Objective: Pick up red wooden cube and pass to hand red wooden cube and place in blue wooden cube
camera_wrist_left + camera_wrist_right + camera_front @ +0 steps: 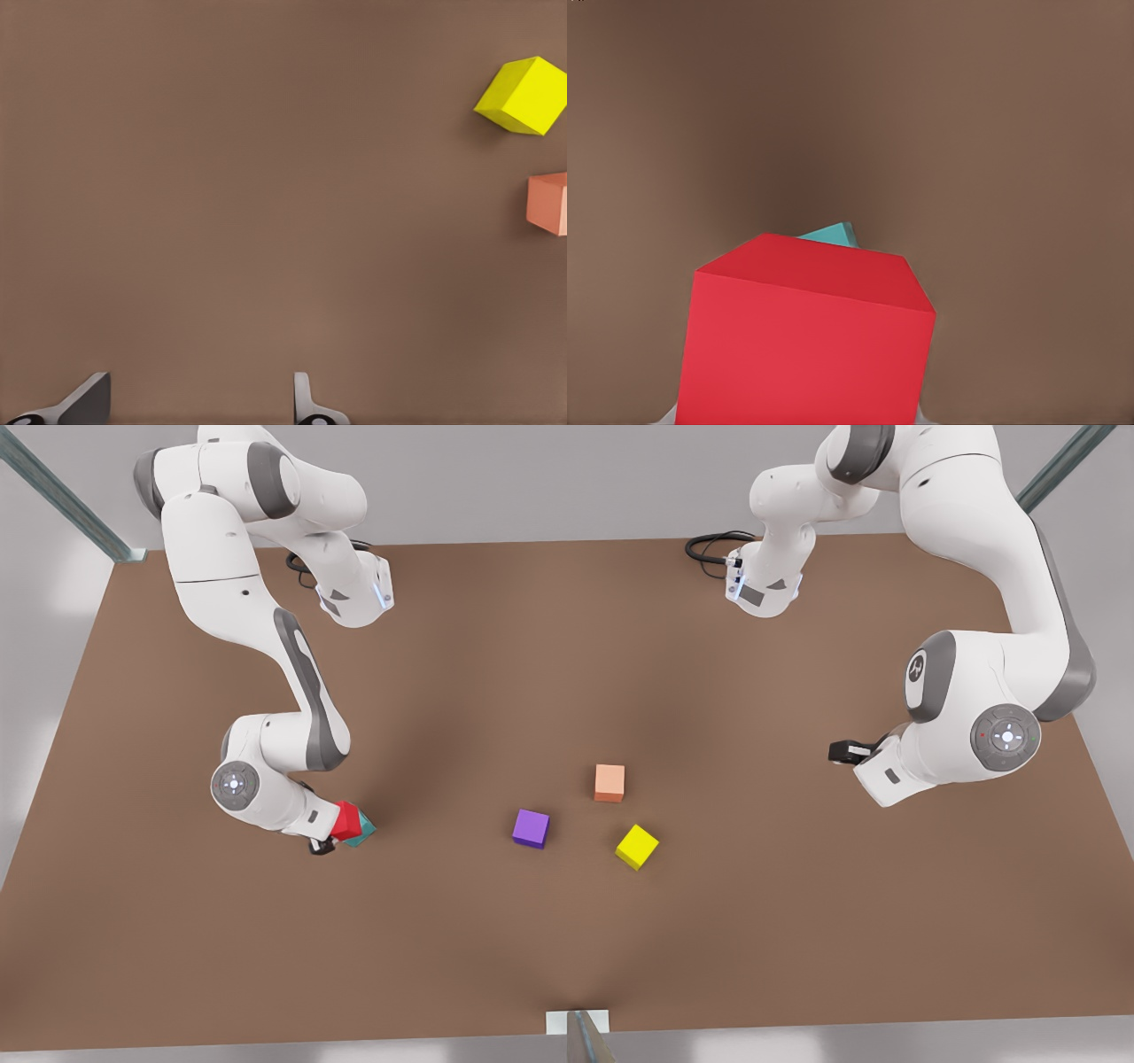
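Clamped on the red wooden cube (346, 821), the right gripper (330, 834) sat in the lower left of the front view, low over the brown table (567, 939). That cube was directly over the blue wooden cube (363, 832), of which a teal edge peeked out on the front view's right of the red one; whether the two touched could not be told. From the right wrist view, the red wooden cube (806, 341) loomed large and near, with a sliver of the blue wooden cube (833, 235) showing past its far edge.

Spread wide with nothing between its fingers, the left gripper (842, 752) hung at the front view's right, well apart from the cubes, and that arm waited. Its two fingertips (89, 403) stood apart over bare table in the left wrist view.

Near the middle of the front view lay a purple cube (531, 828), a pale orange cube (609, 783) and a yellow cube (637, 847), each apart from the others
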